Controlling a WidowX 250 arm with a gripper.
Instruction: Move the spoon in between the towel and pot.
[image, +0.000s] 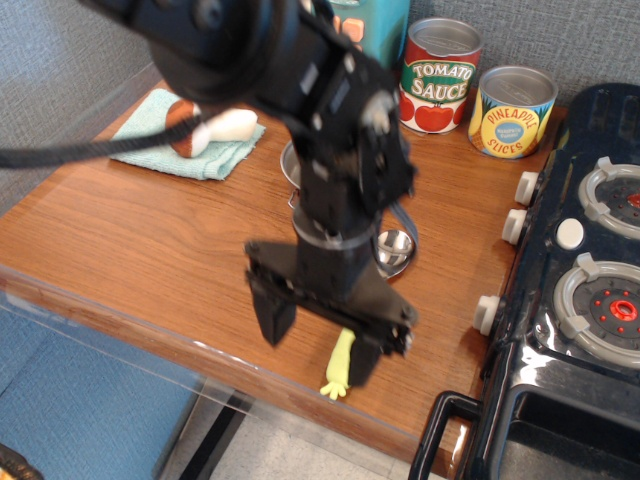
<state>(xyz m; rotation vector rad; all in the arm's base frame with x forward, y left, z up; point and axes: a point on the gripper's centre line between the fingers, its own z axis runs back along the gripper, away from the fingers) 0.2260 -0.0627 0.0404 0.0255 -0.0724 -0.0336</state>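
While your gripper (318, 345) hangs with its fingers spread apart over the near table edge (150, 320), the spoon (345, 360) lies beneath it, yellow handle tip showing, silver bowl just beyond. Farther back you see the pot (289, 170), mostly hidden, and the towel (170, 150) at far left.

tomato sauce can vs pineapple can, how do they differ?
The tomato sauce can has a red and green label with a tomato picture; the pineapple can has a yellow label with a blue round patch. The tomato sauce can looks taller and stands left of the pineapple can, nearer the teal appliance. Both stand upright at the back of the table by the wall, apparently touching or nearly so, with plain silver tops.
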